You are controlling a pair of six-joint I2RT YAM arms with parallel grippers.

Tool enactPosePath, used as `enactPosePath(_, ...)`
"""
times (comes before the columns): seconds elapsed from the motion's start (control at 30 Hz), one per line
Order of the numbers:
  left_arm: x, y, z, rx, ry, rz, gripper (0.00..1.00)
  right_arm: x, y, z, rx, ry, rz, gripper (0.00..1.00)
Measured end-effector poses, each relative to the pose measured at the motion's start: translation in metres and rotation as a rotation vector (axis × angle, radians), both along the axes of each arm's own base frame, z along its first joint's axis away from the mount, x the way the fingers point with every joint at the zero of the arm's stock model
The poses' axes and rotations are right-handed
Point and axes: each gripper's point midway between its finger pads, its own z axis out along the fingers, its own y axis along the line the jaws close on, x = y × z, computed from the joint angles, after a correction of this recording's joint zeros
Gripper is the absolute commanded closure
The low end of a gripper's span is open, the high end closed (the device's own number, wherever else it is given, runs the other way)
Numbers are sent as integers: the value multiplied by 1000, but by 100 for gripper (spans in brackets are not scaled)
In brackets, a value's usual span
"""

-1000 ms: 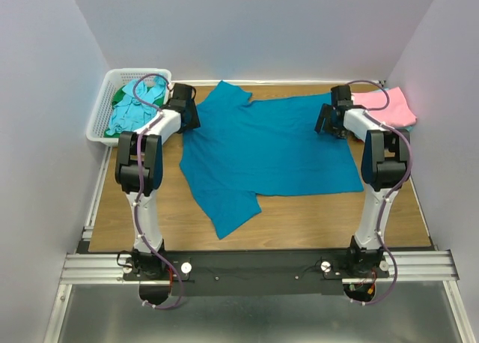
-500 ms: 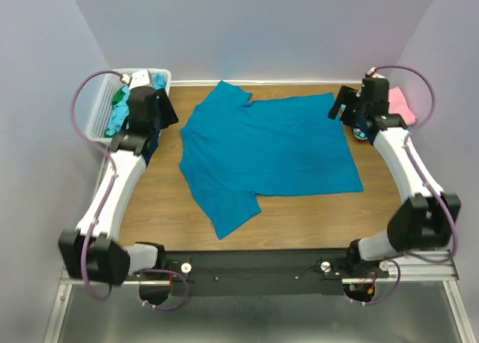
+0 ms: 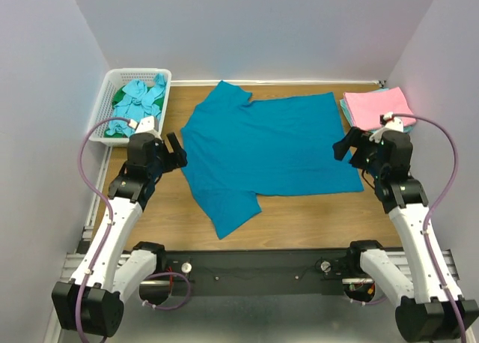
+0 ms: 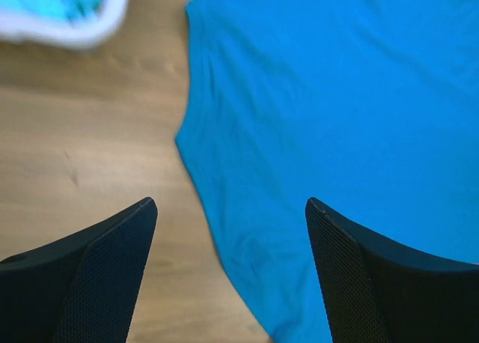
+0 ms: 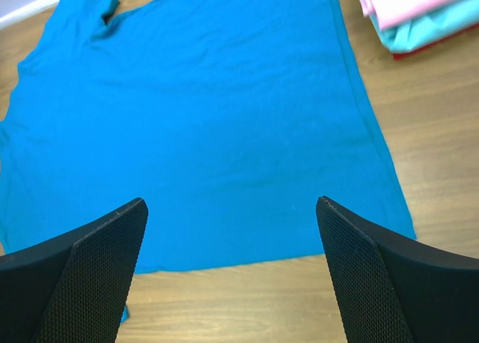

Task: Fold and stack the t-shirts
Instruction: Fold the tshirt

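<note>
pincer left and pincer right wide open, empty, beside teal t-shirt

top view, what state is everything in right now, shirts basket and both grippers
teal-blue t-shirt: spread flat on the table, unfolded, not held
folded stack: pink shirt on top, turquoise beneath, at the far right corner
basket: holds crumpled shirts, aqua and green
left gripper: open, empty, above the shirt's left edge
right gripper: open, empty, above the shirt's right part
</note>
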Motion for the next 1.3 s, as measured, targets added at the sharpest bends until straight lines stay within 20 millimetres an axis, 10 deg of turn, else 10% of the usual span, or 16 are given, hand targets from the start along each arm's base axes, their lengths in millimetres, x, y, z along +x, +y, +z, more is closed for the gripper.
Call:
enactPosePath(0.27,-27,-8,-63,-96,240,40,13,-21,-2,-17,11,-10,-11,0)
enactPosePath(0.67,-60,-36,-154,-60,619,16,41,-10,2,-71,73,186,-56,2)
enactPosePath(1.3,-54,-37,-181,-19,688,49,55,-11,-1,-92,66,247,-80,2)
